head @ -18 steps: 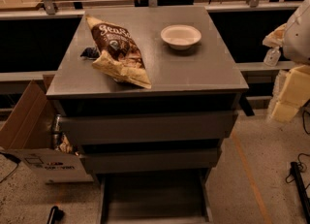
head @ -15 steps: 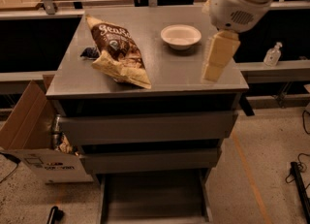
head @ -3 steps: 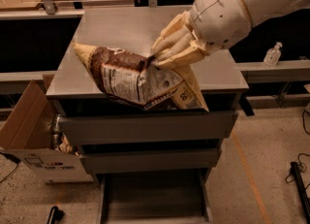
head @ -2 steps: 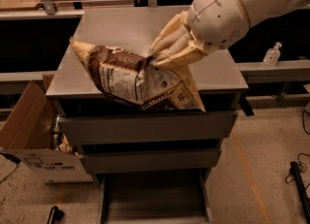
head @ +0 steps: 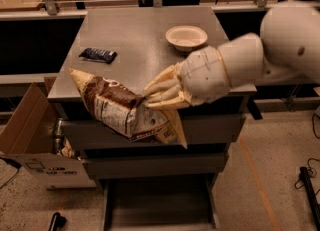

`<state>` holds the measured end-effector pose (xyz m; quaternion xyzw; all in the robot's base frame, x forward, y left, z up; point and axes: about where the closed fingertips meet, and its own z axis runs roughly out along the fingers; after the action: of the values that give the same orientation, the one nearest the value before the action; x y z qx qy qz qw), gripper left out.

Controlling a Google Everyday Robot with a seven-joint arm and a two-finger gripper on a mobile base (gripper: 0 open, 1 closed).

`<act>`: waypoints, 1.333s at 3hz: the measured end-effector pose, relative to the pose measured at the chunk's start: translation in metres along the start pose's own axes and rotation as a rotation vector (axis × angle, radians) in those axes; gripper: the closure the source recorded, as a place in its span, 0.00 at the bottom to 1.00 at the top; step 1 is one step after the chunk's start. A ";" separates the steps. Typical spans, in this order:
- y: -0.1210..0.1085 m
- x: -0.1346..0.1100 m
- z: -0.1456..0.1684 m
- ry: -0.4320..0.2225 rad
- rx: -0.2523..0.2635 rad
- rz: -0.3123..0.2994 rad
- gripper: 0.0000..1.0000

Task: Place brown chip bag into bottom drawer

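Observation:
My gripper (head: 150, 96) is shut on the brown chip bag (head: 117, 112) and holds it in the air in front of the cabinet's front edge, at the level of the top drawer. The bag hangs tilted, its white nutrition panel facing me and one cream-tan end pointing up left. The bottom drawer (head: 159, 207) stands pulled open directly below the bag, its shallow tray showing. The arm reaches in from the right.
A small dark blue snack bar wrapper (head: 98, 54) and a white bowl (head: 186, 37) lie on the grey cabinet top (head: 140, 35). An open cardboard box (head: 35, 145) stands on the floor to the left. Cables lie on the floor at the right (head: 307, 185).
The bag has been carried forward and lower, off the cabinet top and out past its front edge. The snack bar wrapper it lay over now shows.

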<state>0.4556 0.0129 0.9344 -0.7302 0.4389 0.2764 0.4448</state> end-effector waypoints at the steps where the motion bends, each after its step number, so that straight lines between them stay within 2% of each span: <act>1: 0.047 0.068 0.035 -0.232 0.184 0.080 1.00; 2: 0.121 0.143 0.090 -0.297 0.169 0.220 1.00; 3: 0.206 0.192 0.152 -0.318 0.034 0.370 1.00; 4: 0.225 0.202 0.165 -0.332 0.004 0.409 1.00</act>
<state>0.3469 0.0308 0.6078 -0.5701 0.4988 0.4755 0.4472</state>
